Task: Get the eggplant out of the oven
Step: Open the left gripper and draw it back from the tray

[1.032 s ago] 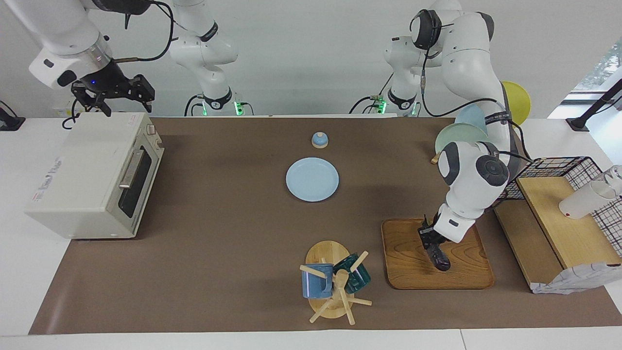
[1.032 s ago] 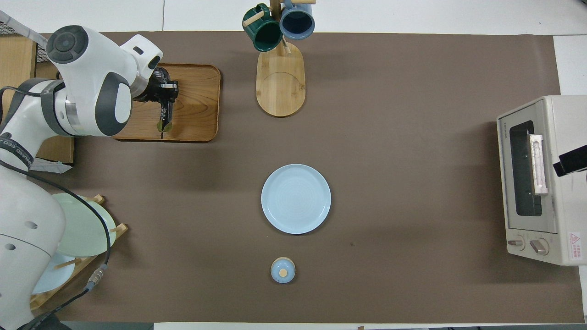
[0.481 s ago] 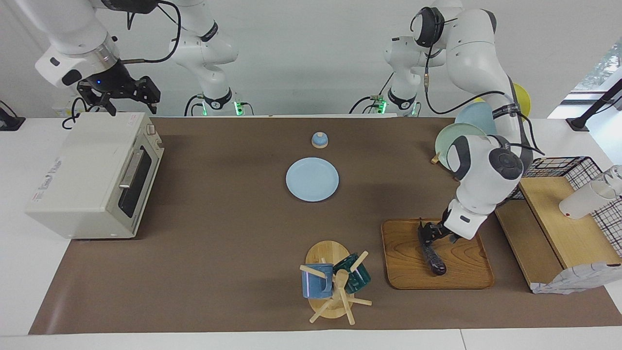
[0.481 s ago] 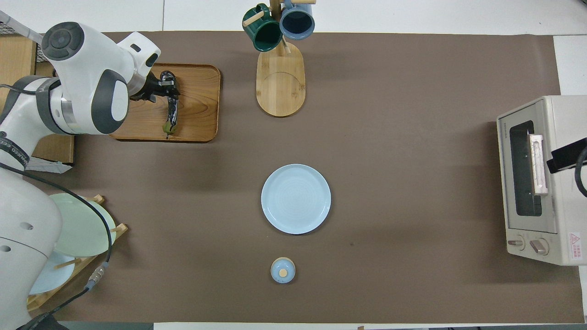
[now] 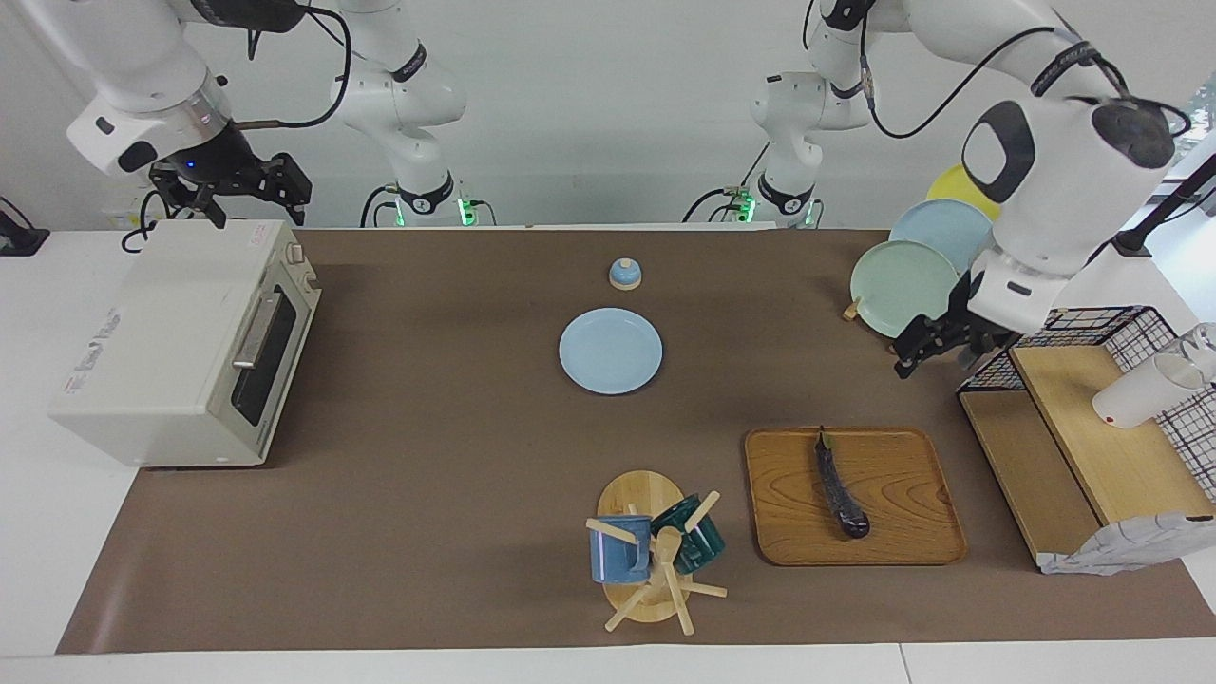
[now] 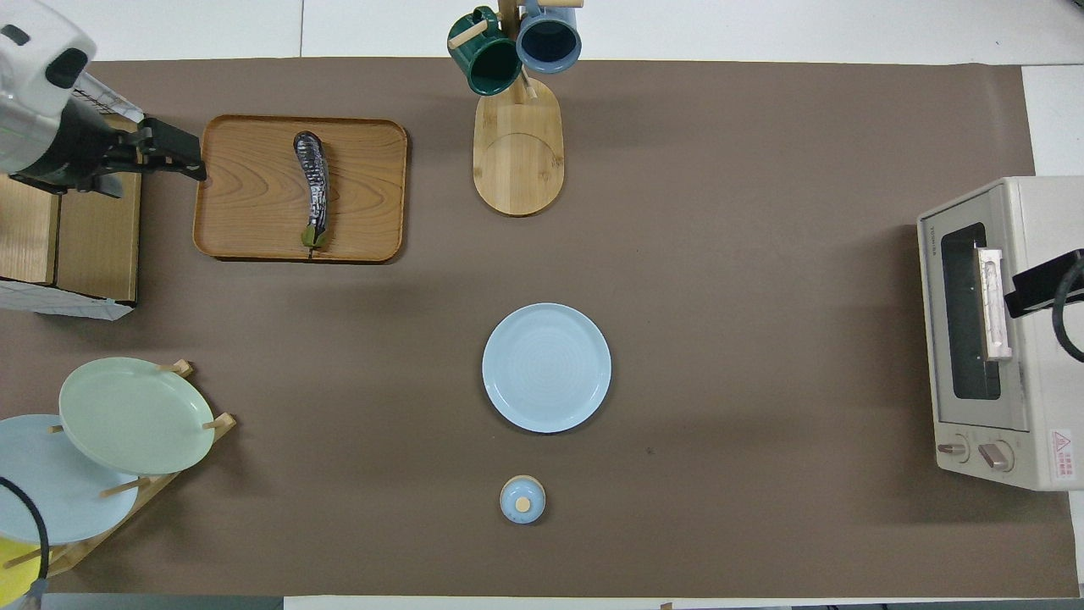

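The eggplant (image 5: 839,484) lies flat on a wooden tray (image 5: 912,532), free of any gripper; it also shows in the overhead view (image 6: 311,188) on the tray (image 6: 246,212). My left gripper (image 5: 929,350) is open and empty, up in the air over the strip between the tray and the wooden shelf; the overhead view shows it (image 6: 174,157) beside the tray's edge. The cream oven (image 5: 180,332) stands at the right arm's end with its door shut (image 6: 974,313). My right gripper (image 5: 242,190) is open and hangs over the oven's top (image 6: 1046,288).
A mug tree (image 5: 651,556) with a blue and a green mug stands beside the tray. A light blue plate (image 5: 610,350) and a small blue lid (image 5: 624,274) sit mid-table. A plate rack (image 5: 902,275) and a wire basket with wooden shelf (image 5: 1092,427) stand at the left arm's end.
My left gripper has let go of the eggplant on the tray, risen and drawn back toward the left arm's end. The right gripper has barely moved over the oven.
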`<action>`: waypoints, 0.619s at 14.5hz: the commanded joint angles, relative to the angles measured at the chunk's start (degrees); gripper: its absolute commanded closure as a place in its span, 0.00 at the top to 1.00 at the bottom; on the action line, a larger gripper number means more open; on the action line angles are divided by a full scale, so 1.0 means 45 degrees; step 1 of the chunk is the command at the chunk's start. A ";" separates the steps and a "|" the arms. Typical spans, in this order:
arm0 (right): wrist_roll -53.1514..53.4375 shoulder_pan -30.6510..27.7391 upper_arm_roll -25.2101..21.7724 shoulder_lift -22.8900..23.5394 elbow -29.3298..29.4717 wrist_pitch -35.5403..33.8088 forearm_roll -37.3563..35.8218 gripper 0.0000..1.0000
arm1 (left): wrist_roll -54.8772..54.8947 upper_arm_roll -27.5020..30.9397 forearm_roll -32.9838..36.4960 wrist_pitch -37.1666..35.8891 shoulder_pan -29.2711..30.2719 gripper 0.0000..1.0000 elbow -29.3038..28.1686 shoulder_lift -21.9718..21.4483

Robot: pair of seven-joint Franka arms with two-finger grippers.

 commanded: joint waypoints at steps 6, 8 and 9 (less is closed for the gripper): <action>0.0157 -0.0017 -0.0010 -0.0562 -0.1173 0.1132 0.0194 1.00 | 0.0172 -0.0098 0.0374 -0.3140 0.0000 1.00 -0.2153 -0.3365; 0.0176 -0.0037 -0.0029 -0.0562 -0.1173 0.1132 0.0214 1.00 | 0.0152 -0.0117 0.0374 -0.2946 -0.0078 1.00 -0.3169 -0.3893; 0.0176 -0.0037 -0.0029 -0.0562 -0.1173 0.1132 0.0194 1.00 | 0.0191 -0.0233 0.0374 -0.2732 0.0038 1.00 -0.3521 -0.4089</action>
